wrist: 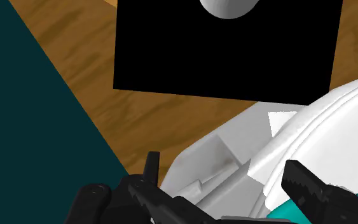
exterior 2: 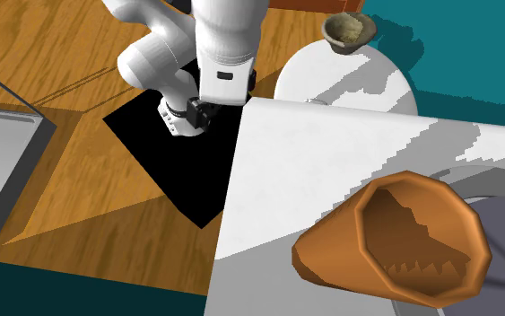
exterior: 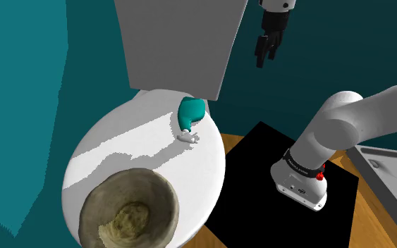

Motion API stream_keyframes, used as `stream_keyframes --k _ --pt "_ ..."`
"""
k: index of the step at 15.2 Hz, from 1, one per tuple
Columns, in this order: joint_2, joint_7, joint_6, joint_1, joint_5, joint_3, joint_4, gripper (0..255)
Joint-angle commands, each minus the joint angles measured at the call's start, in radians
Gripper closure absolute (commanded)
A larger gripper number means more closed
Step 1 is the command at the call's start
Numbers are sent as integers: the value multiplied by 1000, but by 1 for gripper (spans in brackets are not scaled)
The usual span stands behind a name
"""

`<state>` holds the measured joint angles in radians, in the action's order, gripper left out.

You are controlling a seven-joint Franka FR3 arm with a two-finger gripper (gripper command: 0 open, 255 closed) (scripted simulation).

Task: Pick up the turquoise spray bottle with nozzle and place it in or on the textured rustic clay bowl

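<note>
Step in hand (judgement): approach. Nothing lifted yet. Items go left to right in the shoulder view; all pos. given ref. the toilet tank (exterior: pixel 179 42).

1. Clay bowl (exterior: pixel 130 211): upright, mouth up, on the white toilet lid (exterior: pixel 126 134) at the lid end farthest from the tank.
2. Turquoise spray bottle (exterior: pixel 192 111): lies on the lid just in front of the tank. Its white nozzle end points away from the tank, twd the bowl.
3. Gripper (exterior: pixel 264 56): in the air beside the tank, on the side nearest the stand (exterior: pixel 260 162), well above lid level. Fingers apart, holding nothing. Wrist view agrees: fingers spread, a bit of turquoise by one finger, no contact.

Next move req. (judgement): cross from beside the tank to above the bottle, descend to the lid, set the fingers across the bottle body, close. The tank stands close behind the bottle, so clearance there is tight. The bottle may roll or slide on the lid.

Surface/room: lid closed, white, part in shadow. Teal walls behind and left of the tank. Wood floor beside the tank, under the black stand. A grey tray-like fixture (exterior: pixel 387 162) sits beyond the stand, farthest from the tank. Second ext. view: an orange-brown pot (exterior 2: pixel 394 242) lies on its side on the tank top.
</note>
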<state>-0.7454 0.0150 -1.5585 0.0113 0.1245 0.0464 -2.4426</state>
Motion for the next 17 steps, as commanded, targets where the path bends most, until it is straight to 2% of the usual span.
stream_keyframes --k 1,9,17 --pt "0 0 0 0 0 0 0 0" --pt "-19 -341 -173 25 -172 -177 -145 0" --pt "115 -677 -408 42 -313 -378 -177 0"
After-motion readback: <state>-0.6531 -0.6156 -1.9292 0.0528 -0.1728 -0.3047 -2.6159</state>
